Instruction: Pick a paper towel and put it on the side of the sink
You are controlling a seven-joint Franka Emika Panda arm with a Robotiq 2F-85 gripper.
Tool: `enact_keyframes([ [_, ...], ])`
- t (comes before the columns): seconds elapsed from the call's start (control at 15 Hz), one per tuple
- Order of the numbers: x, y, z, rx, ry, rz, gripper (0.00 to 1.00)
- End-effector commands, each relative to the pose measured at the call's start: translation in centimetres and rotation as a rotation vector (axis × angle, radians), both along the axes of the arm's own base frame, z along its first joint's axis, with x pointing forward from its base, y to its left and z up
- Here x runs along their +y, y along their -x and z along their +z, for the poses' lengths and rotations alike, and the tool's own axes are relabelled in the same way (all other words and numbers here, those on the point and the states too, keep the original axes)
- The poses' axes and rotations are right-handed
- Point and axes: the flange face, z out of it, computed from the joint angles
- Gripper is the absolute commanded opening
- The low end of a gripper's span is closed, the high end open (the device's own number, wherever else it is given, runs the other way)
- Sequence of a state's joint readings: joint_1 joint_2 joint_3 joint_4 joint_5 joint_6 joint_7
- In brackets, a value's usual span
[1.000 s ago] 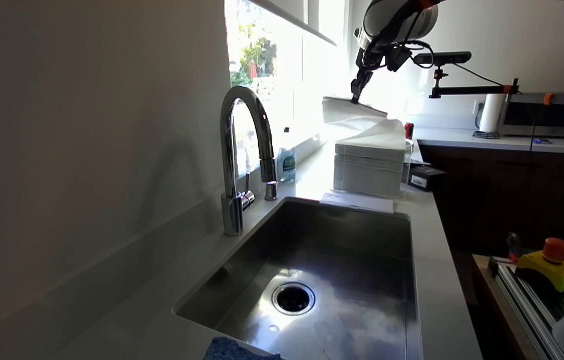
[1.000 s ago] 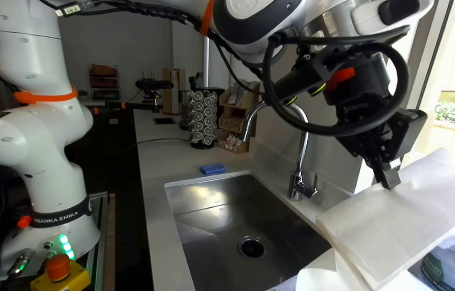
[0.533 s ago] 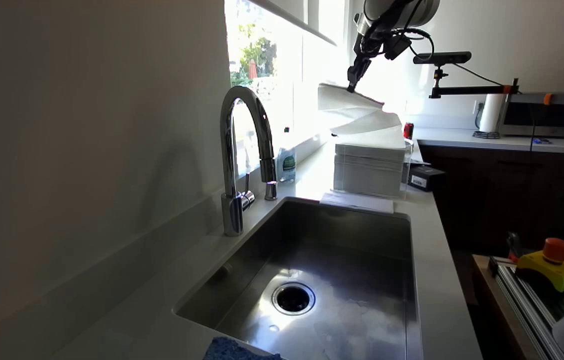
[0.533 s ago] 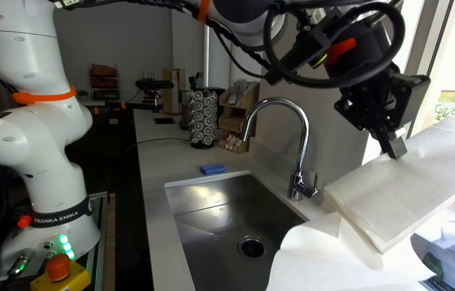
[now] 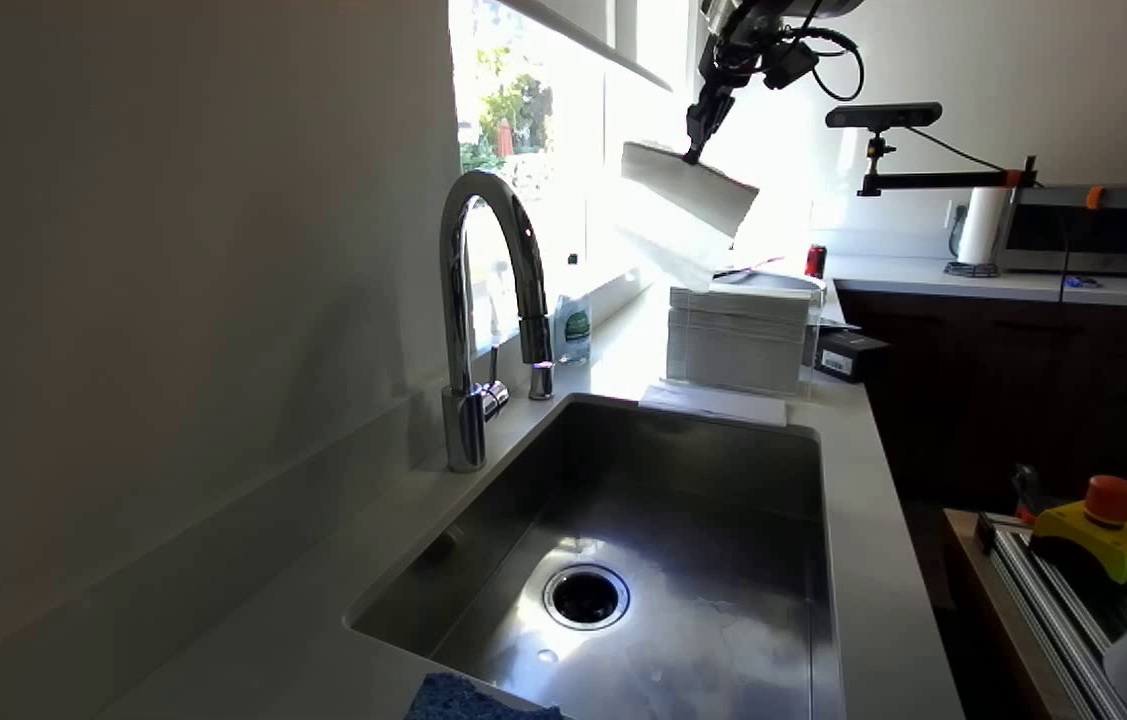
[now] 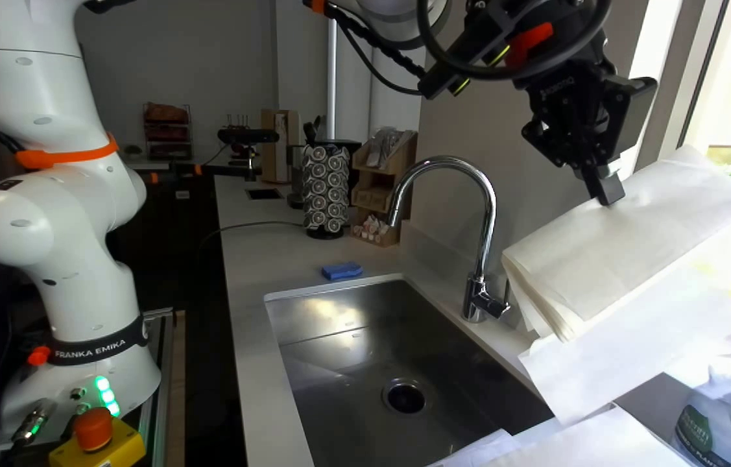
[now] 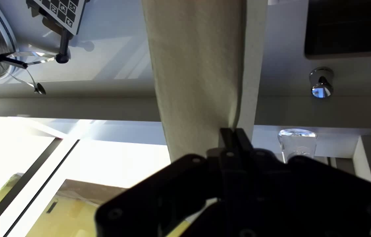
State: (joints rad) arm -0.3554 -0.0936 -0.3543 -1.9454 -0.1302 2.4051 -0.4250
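My gripper (image 5: 691, 158) is shut on the paper towel (image 5: 688, 190), a white folded sheet, in the air above the white boxy stack (image 5: 738, 345). In an exterior view the gripper (image 6: 608, 194) pinches the towel (image 6: 624, 253) at its upper edge. The towel is tilted and looks layered, with a thinner flap (image 6: 631, 353) hanging below it. I cannot tell whether the flap touches the stack. In the wrist view the towel (image 7: 198, 82) runs up from the closed fingertips (image 7: 226, 136). The sink (image 5: 703, 500) is nearer that exterior camera than the stack; it also shows in an exterior view (image 6: 333, 363).
The tall chrome faucet (image 6: 488, 214) stands between sink and wall. A soap bottle (image 5: 571, 330) stands by the window. A flat white folded paper (image 5: 713, 402) lies at the sink's rim by the stack. A blue sponge (image 6: 342, 270) lies at the opposite end.
My gripper has risen with the towel. The sheet that draped down onto the stack has come up, and its lower flap now hangs below the folded part.
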Motion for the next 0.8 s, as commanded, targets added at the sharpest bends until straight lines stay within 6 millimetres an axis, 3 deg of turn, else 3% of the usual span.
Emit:
enact_keyframes([
  [0.0, 1.5, 0.0, 0.4, 0.010, -0.035, -0.004, 0.01],
  [0.73, 3.0, 0.6, -2.1, 0.119, -0.064, 0.014, 0.01],
])
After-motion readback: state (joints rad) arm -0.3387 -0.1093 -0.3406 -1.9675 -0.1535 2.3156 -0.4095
